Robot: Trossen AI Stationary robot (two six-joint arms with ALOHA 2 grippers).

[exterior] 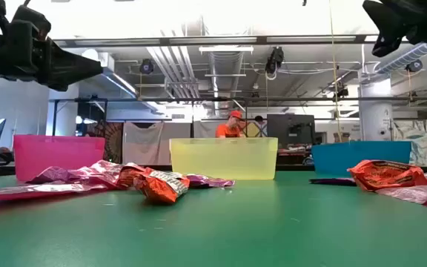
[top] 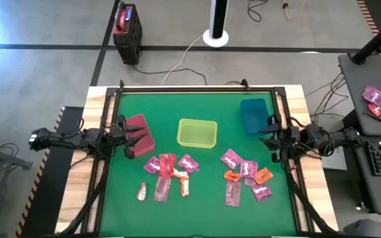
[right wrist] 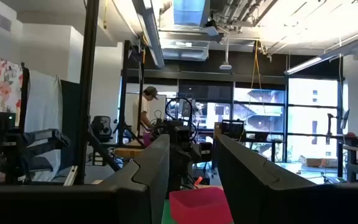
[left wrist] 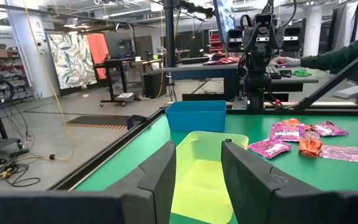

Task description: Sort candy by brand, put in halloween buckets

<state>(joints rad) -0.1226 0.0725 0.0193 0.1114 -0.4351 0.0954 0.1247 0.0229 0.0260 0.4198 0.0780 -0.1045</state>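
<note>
The red bin (top: pixel 139 134) is partly hidden under the open, empty left gripper (top: pixel 132 137), the right gripper (top: pixel 270 135) is open and empty too, and shiny pink and orange candy (top: pixel 167 173) lies flat on the table.

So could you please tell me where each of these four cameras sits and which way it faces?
High view: overhead, straight down; both arms, left gripper over red bin, right gripper.
Low view: table height, facing yellow-green bin; arms at upper corners.
Left wrist view: across the table toward the right arm; own open fingers.
Right wrist view: toward the left arm; own open fingers.
Shared: both wrist views show a bin the high view maps.
</note>
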